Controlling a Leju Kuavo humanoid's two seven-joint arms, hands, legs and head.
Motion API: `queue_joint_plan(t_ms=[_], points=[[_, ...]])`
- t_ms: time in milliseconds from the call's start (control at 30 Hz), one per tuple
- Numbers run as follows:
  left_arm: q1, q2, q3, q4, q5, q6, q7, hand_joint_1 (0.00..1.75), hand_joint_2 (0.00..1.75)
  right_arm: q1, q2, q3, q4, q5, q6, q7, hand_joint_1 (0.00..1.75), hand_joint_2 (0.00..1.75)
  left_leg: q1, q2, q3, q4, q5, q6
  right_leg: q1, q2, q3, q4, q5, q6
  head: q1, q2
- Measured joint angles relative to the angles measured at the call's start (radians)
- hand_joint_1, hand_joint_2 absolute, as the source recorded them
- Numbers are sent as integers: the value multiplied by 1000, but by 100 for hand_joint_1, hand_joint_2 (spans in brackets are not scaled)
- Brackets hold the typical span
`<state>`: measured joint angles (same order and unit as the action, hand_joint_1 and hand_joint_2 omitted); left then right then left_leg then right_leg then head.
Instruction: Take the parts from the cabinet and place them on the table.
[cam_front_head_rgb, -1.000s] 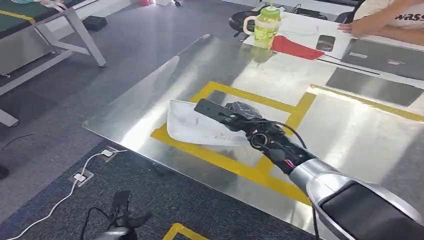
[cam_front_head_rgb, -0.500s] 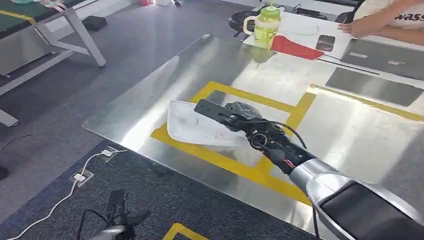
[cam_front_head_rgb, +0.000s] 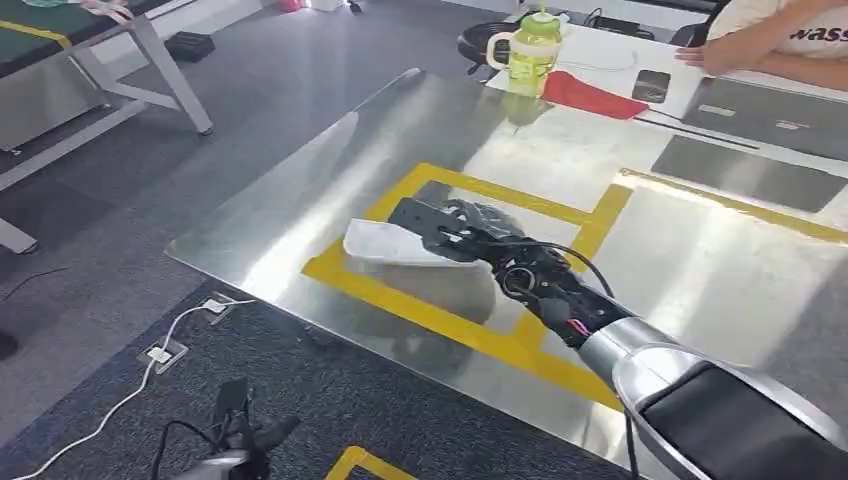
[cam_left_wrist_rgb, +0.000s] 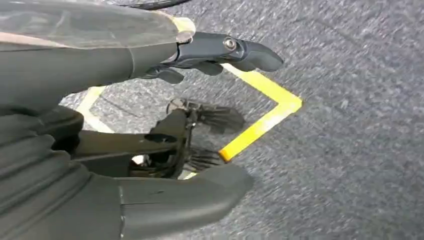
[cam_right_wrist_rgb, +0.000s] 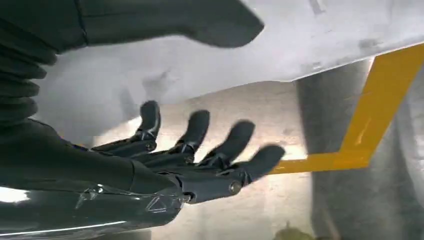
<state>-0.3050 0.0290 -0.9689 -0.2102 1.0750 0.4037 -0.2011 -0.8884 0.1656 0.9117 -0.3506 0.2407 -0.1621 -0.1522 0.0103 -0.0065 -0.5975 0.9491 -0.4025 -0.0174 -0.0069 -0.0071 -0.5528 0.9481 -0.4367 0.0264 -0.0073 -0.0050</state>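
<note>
left hand (cam_left_wrist_rgb: 165, 125) empty, fingers apart, above yellow tape corner (cam_left_wrist_rgb: 280, 107), grey carpet (cam_left_wrist_rgb: 350, 165)

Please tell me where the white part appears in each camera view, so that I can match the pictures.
Head view: the white part is tilted up off the metal table, by the right hand, inside the yellow tape frame.
Left wrist view: it is not in this picture, which looks down at grey carpet.
Right wrist view: the wide pale sheet close beside the open fingers.
Shared landmark: the yellow tape frame.

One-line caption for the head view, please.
Right hand over a white part tilted up off the metal table, inside the yellow tape outline.
</note>
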Motion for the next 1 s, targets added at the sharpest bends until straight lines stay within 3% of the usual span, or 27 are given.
queue_joint_plan(t_ms=[233, 1000], points=[[15, -1, 0, 0, -29, -35, 49, 0, 0, 1, -4, -1, 0, 0, -1, 3, 0, 0, 0, 0, 0, 0, 0, 0, 0, 0, 0, 0, 0, 0, 0, 0], [25, -3, 0, 0, -31, -37, 49, 0, 0, 11, -7, -15, 0, 0, 0, -1, 0, 0, 0, 0, 0, 0, 0, 0, 0, 0, 0, 0, 0, 0, 0, 0]])
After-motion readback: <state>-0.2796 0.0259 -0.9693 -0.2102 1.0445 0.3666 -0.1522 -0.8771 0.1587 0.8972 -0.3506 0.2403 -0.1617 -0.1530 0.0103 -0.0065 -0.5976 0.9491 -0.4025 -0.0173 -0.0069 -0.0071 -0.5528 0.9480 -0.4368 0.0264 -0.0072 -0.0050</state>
